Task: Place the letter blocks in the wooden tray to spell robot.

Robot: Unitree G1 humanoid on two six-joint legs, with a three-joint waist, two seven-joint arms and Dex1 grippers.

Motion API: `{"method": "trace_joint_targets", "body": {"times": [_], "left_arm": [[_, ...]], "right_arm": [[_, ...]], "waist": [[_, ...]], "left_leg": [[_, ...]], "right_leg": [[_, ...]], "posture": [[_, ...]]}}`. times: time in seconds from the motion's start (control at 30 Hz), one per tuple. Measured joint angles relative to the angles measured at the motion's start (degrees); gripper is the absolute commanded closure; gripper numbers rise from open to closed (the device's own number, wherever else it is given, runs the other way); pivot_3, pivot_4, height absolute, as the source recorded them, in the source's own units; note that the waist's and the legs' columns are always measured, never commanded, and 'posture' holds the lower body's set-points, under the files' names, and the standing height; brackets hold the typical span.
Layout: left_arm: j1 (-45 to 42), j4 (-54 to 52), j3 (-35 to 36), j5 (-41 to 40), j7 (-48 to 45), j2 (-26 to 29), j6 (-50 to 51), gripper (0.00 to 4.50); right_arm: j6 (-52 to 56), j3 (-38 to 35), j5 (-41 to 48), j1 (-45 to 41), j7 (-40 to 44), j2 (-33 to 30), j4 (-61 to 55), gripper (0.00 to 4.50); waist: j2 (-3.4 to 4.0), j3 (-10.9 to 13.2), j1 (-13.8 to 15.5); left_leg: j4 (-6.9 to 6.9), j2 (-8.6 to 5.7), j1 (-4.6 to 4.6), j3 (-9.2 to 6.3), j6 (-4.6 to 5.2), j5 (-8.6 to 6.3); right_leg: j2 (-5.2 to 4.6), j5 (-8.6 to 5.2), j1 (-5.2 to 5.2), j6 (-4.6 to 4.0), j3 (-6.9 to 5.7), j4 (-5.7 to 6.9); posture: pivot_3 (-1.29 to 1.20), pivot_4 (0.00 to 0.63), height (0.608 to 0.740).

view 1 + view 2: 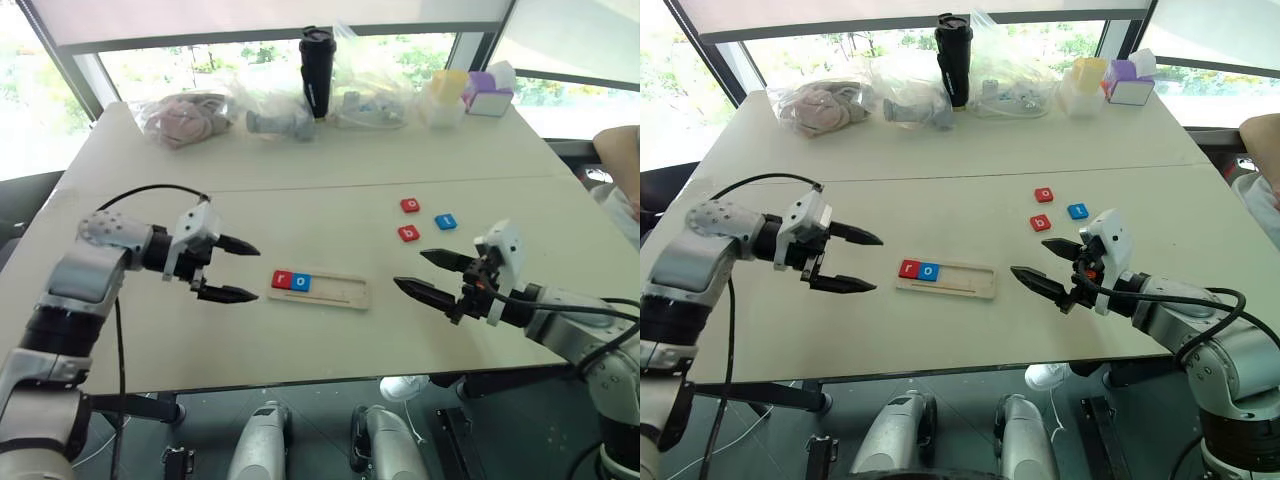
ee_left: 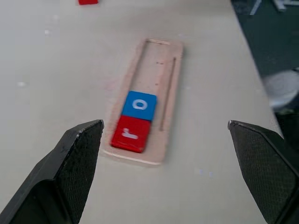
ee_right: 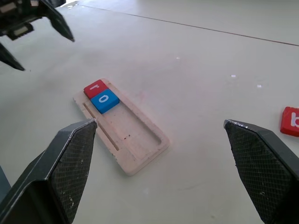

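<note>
Left eye view looks down on a pale desk (image 1: 300, 170). Near its front edge lies the wooden tray (image 1: 335, 292), long and narrow. Two letter blocks sit side by side at the tray's left end: a red "r" block (image 1: 281, 279) at the very end, and a blue "o" block (image 1: 300, 282) touching it. The remaining length of the tray holds no blocks.

Three more blocks lie loose on the desk, beyond the tray and to its right: a red "o" block (image 1: 410, 205) farthest back, a red "b" block (image 1: 409, 233) nearer, and a blue "t" block (image 1: 446, 221) just to the right, between them.

The left gripper (image 1: 238, 269) hovers just left of the tray, jaws spread wide and holding nothing. The right gripper (image 1: 427, 274) hovers right of the tray, jaws likewise wide apart and holding nothing.

Along the far edge stand plastic bags (image 1: 185, 115), a black tumbler (image 1: 317, 70) and small coloured boxes (image 1: 487, 92).
</note>
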Motion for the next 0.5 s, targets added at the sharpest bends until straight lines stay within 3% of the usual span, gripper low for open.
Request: {"method": "trace_joint_targets", "body": {"times": [0.13,0.3,0.5], "left_arm": [[5.4,-3.4,2.8,-1.7,3.3,1.6,4.4,0.04],[6.6,-5.0,11.0,-2.3,14.0,1.2,6.2,0.04],[15.2,-19.8,16.9,-8.5,27.0,-3.2,17.6,0.04]], "right_arm": [[-0.9,1.3,-2.9,-2.9,-2.6,0.0,3.2,0.0],[-3.6,4.3,-11.3,-8.8,-8.4,0.0,9.8,0.0],[-6.0,7.1,-18.1,-15.7,-16.5,7.1,17.2,0.0]], "waist": [[-0.01,0.0,0.1],[-0.02,0.0,0.0],[-0.03,0.0,-0.3]], "left_leg": [[0.06,0.01,-0.01,-0.02,-0.13,-0.07],[0.07,0.0,-0.02,0.08,-0.15,-0.09],[-0.05,-0.03,-0.09,0.18,-0.1,-0.07]], "right_leg": [[0.0,0.0,0.0,-0.01,-0.01,-0.01],[-0.05,0.01,0.0,0.0,0.0,-0.08],[-0.01,-0.01,-0.18,0.11,0.07,0.09]], "posture": [[0.0,0.15,0.74],[0.0,0.15,0.74],[0.0,0.15,0.74]]}}
